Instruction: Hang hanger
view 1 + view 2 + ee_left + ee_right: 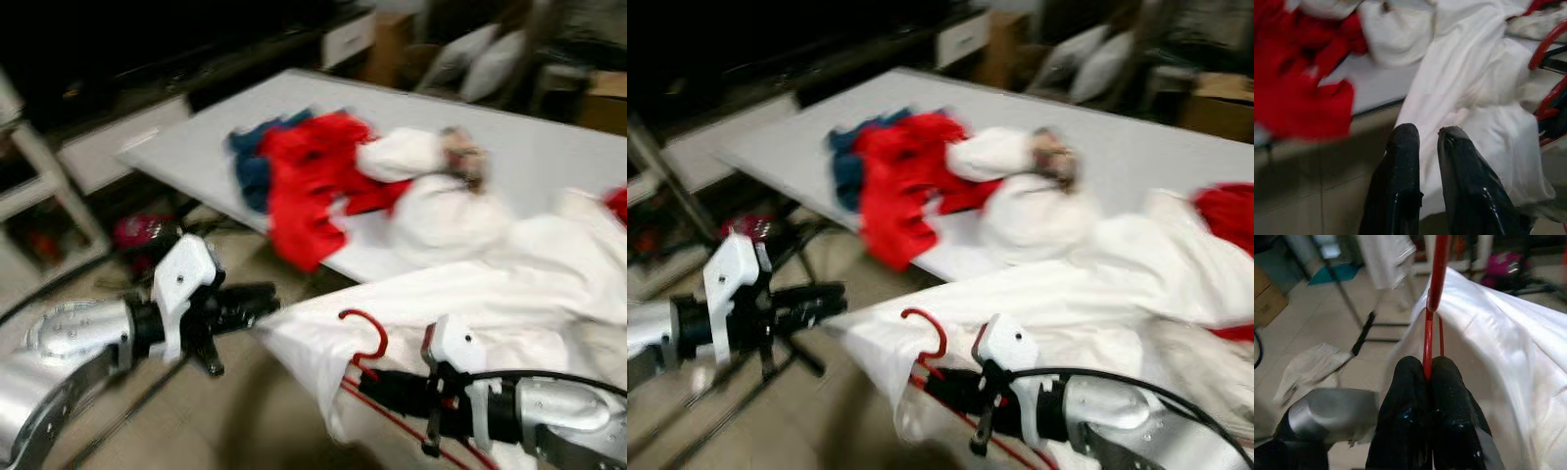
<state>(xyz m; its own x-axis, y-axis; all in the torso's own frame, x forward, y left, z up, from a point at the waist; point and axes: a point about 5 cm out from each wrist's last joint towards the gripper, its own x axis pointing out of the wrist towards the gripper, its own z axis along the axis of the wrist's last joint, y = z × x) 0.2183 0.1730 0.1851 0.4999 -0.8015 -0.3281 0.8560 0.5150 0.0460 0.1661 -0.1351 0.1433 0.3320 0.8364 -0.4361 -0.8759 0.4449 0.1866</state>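
- Right wrist view: the right gripper (pixel 1426 377) is clenched on the red hanger (pixel 1433 298), whose wire neck passes between the two black fingers (pixel 1405 396); the hook runs out of the top of the frame.
- Head views: the hanger sits below the near edge of the table (pixel 186 147), its hook (pixel 367 333) rising just ahead of the right gripper, with the white garment (pixel 509 294) draped over it and trailing up onto the tabletop.
- Left wrist view: the left gripper (pixel 1427 139) has its fingers nearly together, pinching a fold at the edge of the white garment.
- Head views: the left gripper (pixel 265 304) reaches toward the garment's corner from the robot's left, over the tiled floor (pixel 235 431).
- On the table lie a red cloth (pixel 313 181), a blue cloth (pixel 253 166) partly beneath it, and a white bundle (pixel 431 196) beside them.
- All head views are motion-blurred.
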